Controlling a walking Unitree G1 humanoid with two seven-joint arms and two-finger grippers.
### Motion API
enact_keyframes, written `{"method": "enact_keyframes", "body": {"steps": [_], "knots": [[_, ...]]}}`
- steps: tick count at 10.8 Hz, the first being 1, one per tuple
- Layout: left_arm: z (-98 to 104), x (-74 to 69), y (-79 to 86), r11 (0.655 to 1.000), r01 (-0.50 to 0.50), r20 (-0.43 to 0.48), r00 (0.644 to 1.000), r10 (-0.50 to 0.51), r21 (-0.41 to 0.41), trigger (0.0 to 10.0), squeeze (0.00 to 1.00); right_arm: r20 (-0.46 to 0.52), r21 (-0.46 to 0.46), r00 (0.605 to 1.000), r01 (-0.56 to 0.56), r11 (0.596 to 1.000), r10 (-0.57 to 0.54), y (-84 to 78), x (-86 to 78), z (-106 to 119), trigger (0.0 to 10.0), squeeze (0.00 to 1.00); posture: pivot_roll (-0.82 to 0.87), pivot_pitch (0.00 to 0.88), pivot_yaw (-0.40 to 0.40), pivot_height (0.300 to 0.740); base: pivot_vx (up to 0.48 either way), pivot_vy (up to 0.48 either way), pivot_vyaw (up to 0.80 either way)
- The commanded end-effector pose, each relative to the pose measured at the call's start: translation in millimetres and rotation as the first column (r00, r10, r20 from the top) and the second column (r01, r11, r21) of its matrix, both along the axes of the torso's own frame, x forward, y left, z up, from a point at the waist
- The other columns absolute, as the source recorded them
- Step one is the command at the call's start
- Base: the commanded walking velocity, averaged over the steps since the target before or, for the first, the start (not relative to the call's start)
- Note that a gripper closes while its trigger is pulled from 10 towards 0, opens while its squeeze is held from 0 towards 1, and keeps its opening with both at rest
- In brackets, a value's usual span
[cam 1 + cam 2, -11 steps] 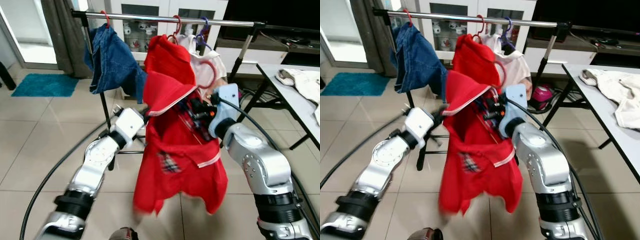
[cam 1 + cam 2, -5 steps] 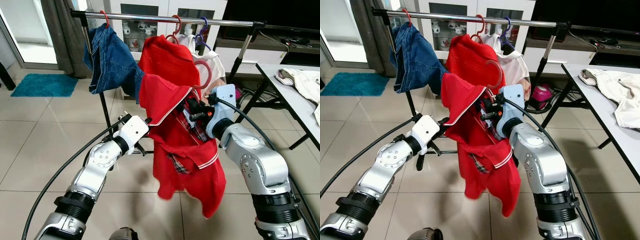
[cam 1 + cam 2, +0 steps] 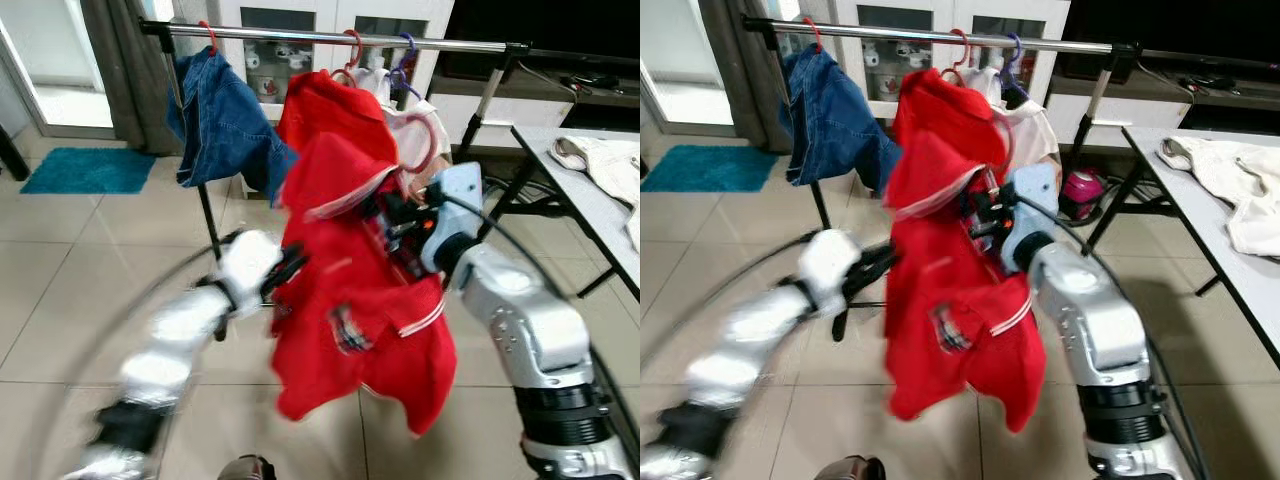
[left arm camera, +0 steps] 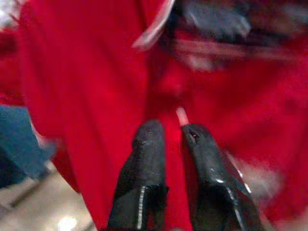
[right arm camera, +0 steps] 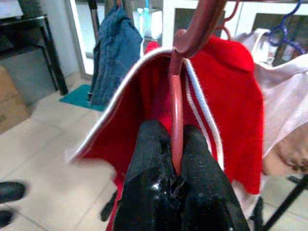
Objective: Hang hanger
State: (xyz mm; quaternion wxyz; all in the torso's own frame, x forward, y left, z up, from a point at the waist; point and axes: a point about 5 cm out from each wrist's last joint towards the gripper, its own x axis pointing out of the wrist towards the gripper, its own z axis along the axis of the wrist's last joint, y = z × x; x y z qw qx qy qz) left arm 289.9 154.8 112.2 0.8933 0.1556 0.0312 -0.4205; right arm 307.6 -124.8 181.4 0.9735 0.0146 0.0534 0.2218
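right gripper (image 5: 174, 159) pinches the pink plastic hanger (image 5: 177, 115) carrying the red polo shirt (image 3: 365, 300), below the metal clothes rail (image 3: 330, 37); left gripper (image 4: 172, 137) nearly closed (on fabric, seemingly). lift the hook over the rail.

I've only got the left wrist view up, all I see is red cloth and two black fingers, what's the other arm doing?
Observer: The right gripper is shut on the neck of a red hanger that carries the red shirt.
Operator: Is that hanger on the rail yet?
Observer: No. Its hook sits below the rail, in front of the clothes hung there.
Operator: What's already hanging up there?
Observer: A denim garment toward the robot's left, then another red top and a white one.
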Motion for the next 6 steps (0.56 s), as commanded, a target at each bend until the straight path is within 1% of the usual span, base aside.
{"method": "enact_keyframes", "body": {"steps": [1,2,3,4,5,6], "knots": [[6.7,-4.8,5.0,0.997,0.079,-0.034,0.996,-0.078,0.013,10.0,1.0,0.08,0.0,0.996,-0.025,1.0,0.025,0.7,-0.3,15.7,10.0,0.0,-0.07,0.0,-0.052,0.74,0.0,0.0,0.0],[11.2,-7.3,18.5,0.993,0.101,-0.061,0.993,-0.097,0.065,10.0,1.0,0.081,-0.013,0.996,-0.046,0.999,0.047,1.6,0.0,15.7,10.0,0.0,-0.06,0.0,-0.055,0.74,0.0,0.0,0.0],[27.6,-5.9,31.9,0.993,0.093,-0.042,0.995,-0.09,0.067,10.0,1.0,0.083,-0.028,0.993,-0.084,0.996,0.086,3.5,0.1,15.7,10.0,0.0,-0.04,0.0,-0.06,0.74,0.0,0.0,0.0],[47.3,-2.3,39.1,0.996,0.078,0.006,0.997,-0.078,0.036,10.0,1.0,0.087,-0.055,0.987,-0.133,0.99,0.137,5.6,-0.6,15.5,10.0,0.0,-0.04,0.0,-0.06,0.74,0.0,0.0,0.0],[78.8,6.7,49.6,0.998,0.07,0.092,0.993,-0.07,0.007,10.0,1.0,0.097,-0.091,0.971,-0.21,0.974,0.218,7.4,-3.0,16.6,10.0,0.0,-0.04,0.0,-0.056,0.74,0.0,0.0,0.0],[106.6,16.7,61.0,0.995,0.094,0.141,0.985,-0.095,0.013,10.0,1.0,0.106,-0.144,0.942,-0.303,0.942,0.319,6.9,-7.4,19.8,10.0,0.0,-0.04,0.0,-0.054,0.74,0.0,0.0,0.0]]}}
